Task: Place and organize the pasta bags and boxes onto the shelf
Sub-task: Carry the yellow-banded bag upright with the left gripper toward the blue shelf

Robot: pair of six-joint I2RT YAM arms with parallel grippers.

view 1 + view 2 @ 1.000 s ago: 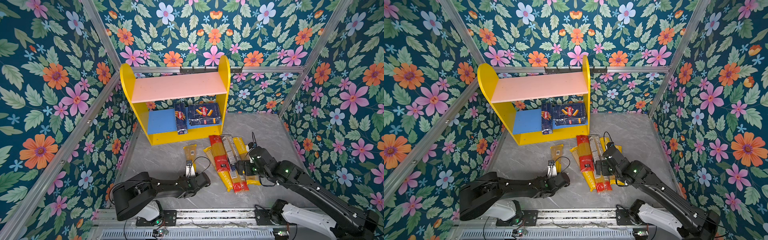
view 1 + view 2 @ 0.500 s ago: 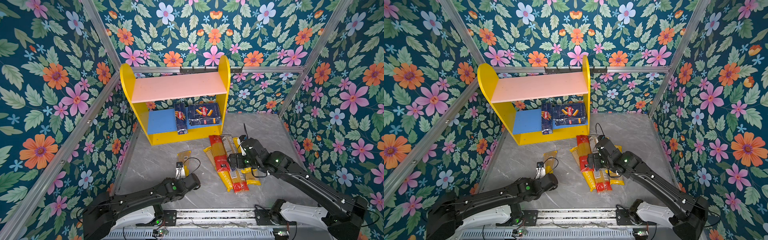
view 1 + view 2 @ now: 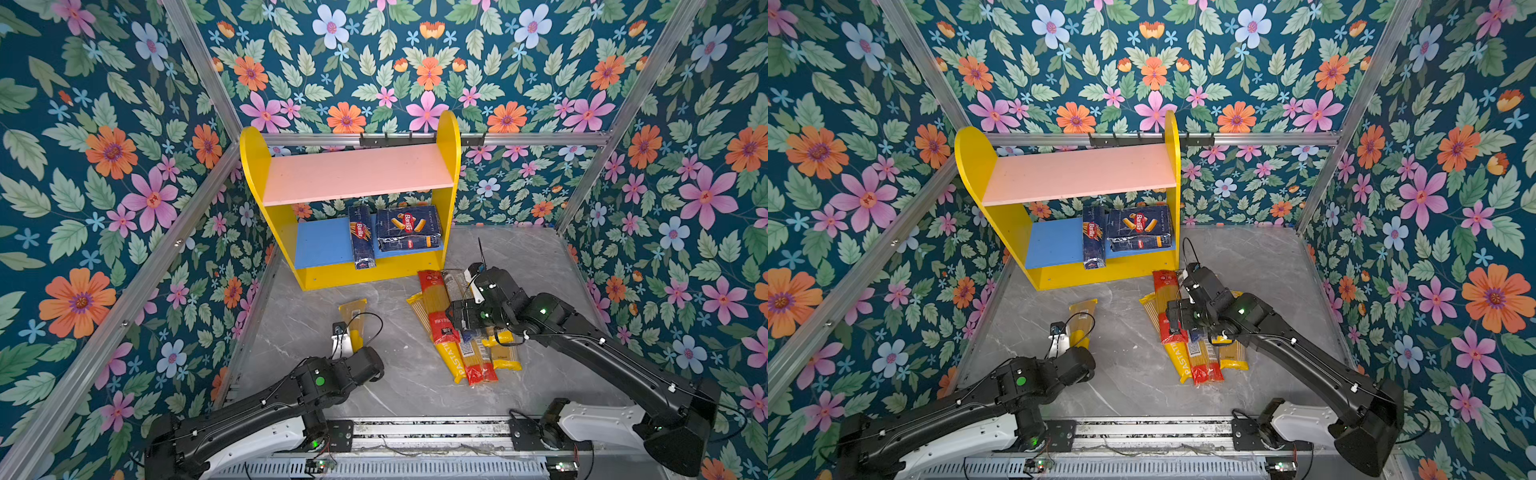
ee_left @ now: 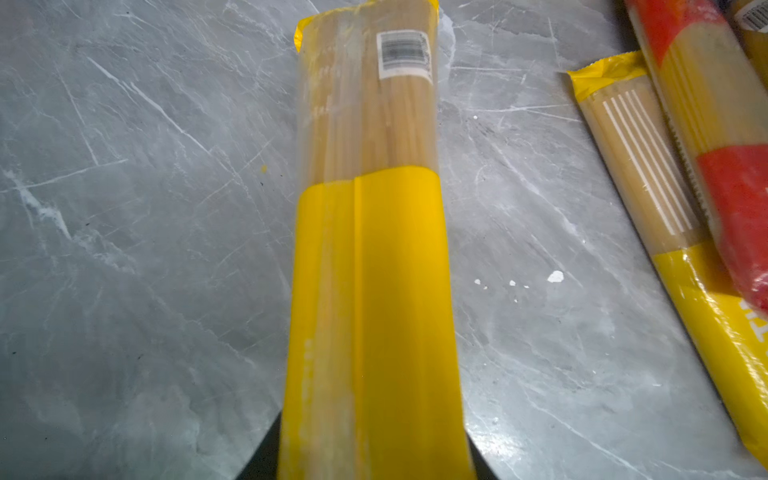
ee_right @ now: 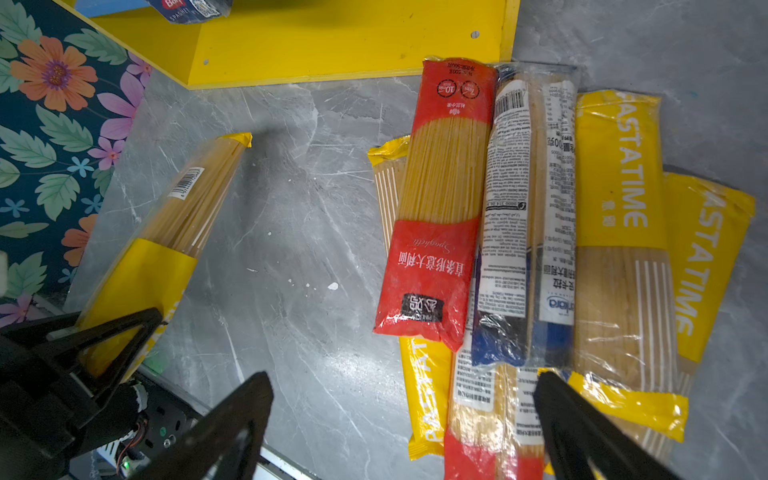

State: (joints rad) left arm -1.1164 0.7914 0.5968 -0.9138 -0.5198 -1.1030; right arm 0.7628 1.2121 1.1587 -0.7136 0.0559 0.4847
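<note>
left claw (image 3: 350,344): clamped, as far as the views show, on the yellow near end of a lone yellow bag (image 4: 365,257). The bag's clear end points toward the shelf (image 3: 253,166), and I cannot tell whether that end touches the surface (image 4: 124,208).
grip risk: an end hold on a long slim pack will probably let it droop or swing. The film could slip out, or the spaghetti could snap.
right claw (image 5: 403,378): jaws wide apart and holding nothing, hovering over the pile.
pile: the red bag (image 5: 440,199) and the clear blue-ended bag (image 5: 528,208) overlap yellow ones, just in front of the shelf's right side.
pile risk: closing here could catch two packs or only loose film, dragging the neighbours askew.
boxes: the narrow box (image 3: 360,237) and the wide box (image 3: 409,226) lie on the blue lower board (image 3: 320,241). The narrow one juts past the board's front edge.
shelf risk: a bag pushed in low could knock that box out.
pink upper board (image 3: 353,174): bare.
arms: close together, so a crossing path to the shelf might make them collide.
</note>
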